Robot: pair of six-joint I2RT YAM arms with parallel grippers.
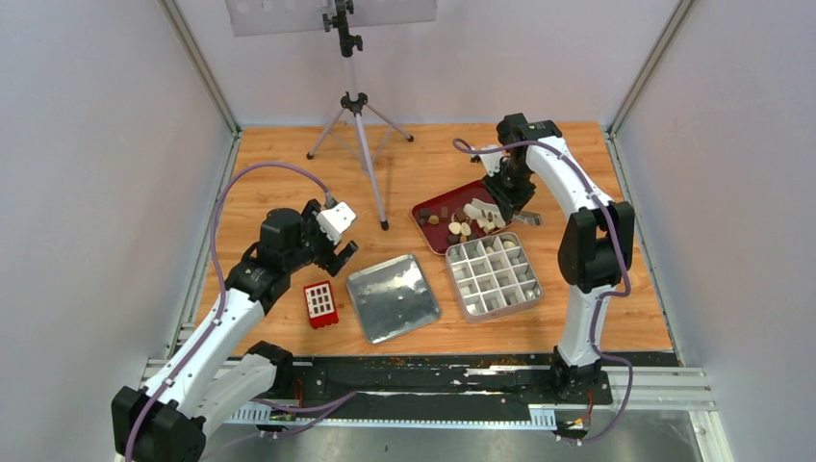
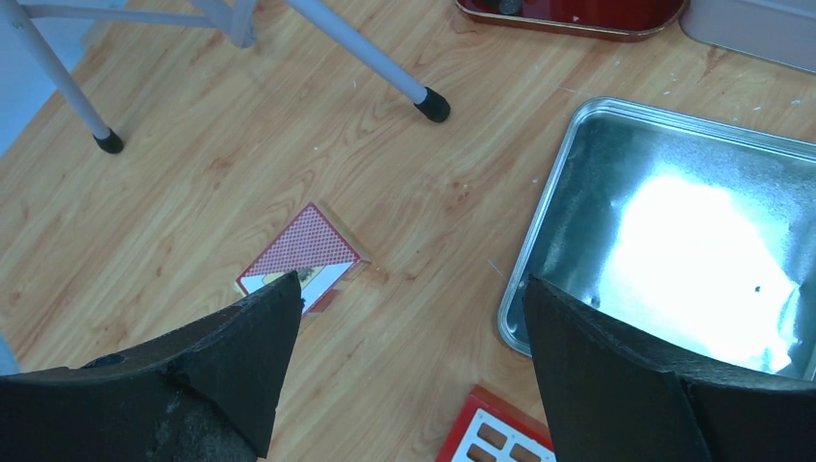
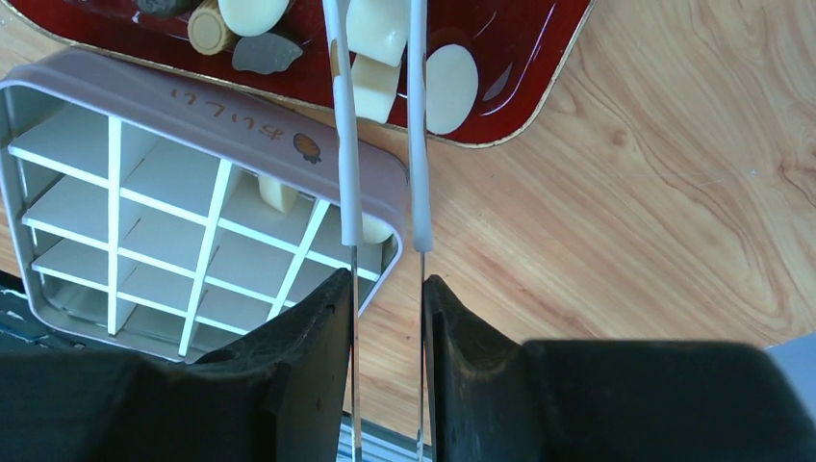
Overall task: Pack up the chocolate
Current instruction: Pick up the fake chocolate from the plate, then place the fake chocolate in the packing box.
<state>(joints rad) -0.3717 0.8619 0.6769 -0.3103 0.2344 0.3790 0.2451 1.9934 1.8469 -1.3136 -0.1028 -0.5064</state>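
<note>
As cream and dark chocolate pieces [image 3: 450, 89] lie in a red tray [image 3: 524, 58] beyond its fingertips, the right gripper [image 3: 385, 284] pinches slim tongs [image 3: 344, 115], their tips either side of a cream block [image 3: 377, 21]; the left gripper [image 2: 412, 289] gapes wide, empty.

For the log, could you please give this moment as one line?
right gripper: shut on tongs, tips at chocolate in red tray | left gripper: open, empty
</note>
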